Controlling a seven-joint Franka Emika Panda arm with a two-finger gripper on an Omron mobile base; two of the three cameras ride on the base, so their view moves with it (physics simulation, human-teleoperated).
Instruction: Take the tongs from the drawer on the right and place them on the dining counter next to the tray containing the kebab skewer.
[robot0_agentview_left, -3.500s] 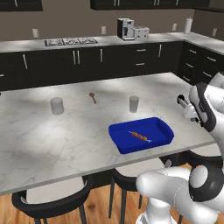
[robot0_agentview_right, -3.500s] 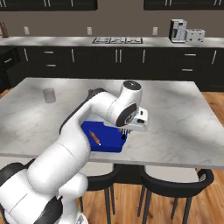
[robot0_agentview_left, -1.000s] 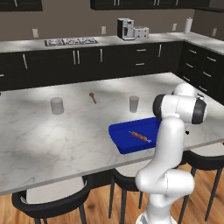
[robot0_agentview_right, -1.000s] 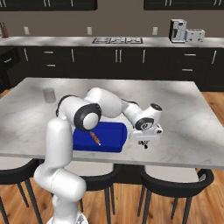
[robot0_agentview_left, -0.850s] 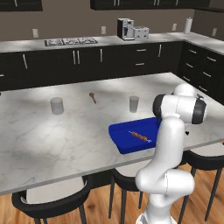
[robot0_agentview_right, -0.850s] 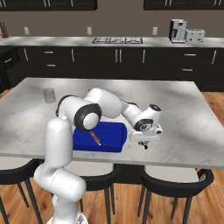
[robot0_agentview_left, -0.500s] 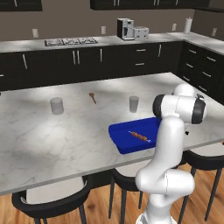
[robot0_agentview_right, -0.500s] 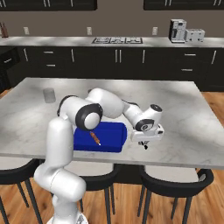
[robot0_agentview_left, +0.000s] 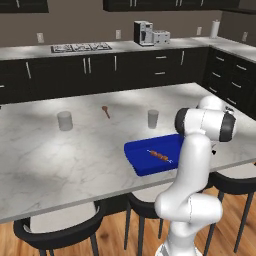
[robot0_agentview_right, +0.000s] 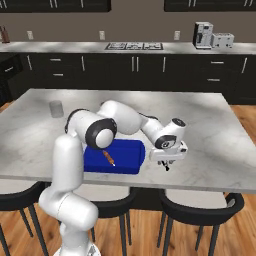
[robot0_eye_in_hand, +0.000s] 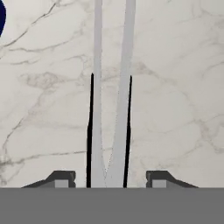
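Observation:
The tongs (robot0_eye_in_hand: 111, 109), silver-grey arms with black edges, lie flat on the dining counter (robot0_agentview_right: 210, 135), running straight away from the hand. My gripper (robot0_eye_in_hand: 109, 178) stands open over their near end, and each fingertip (robot0_eye_in_hand: 63, 177) stays clear of the metal. In the right base view the gripper (robot0_agentview_right: 167, 162) points down just right of the blue tray (robot0_agentview_right: 127, 150). The kebab skewer (robot0_agentview_right: 108, 158) lies in that tray. From the left base, the tray (robot0_agentview_left: 137, 152) holds the skewer (robot0_agentview_left: 160, 156), and the arm hides the hand. No drawer shows in the hand view.
Two grey cups (robot0_agentview_left: 65, 120) (robot0_agentview_left: 153, 118) and a small wooden spoon (robot0_agentview_left: 105, 111) sit further back on the counter. Black stools (robot0_agentview_right: 200, 207) stand under its near edge. A blue tray corner (robot0_eye_in_hand: 1, 17) shows at the hand view's upper left.
Since the oldest frames the arm has swung down to the counter just right of the tray. Over the last second it has held still there.

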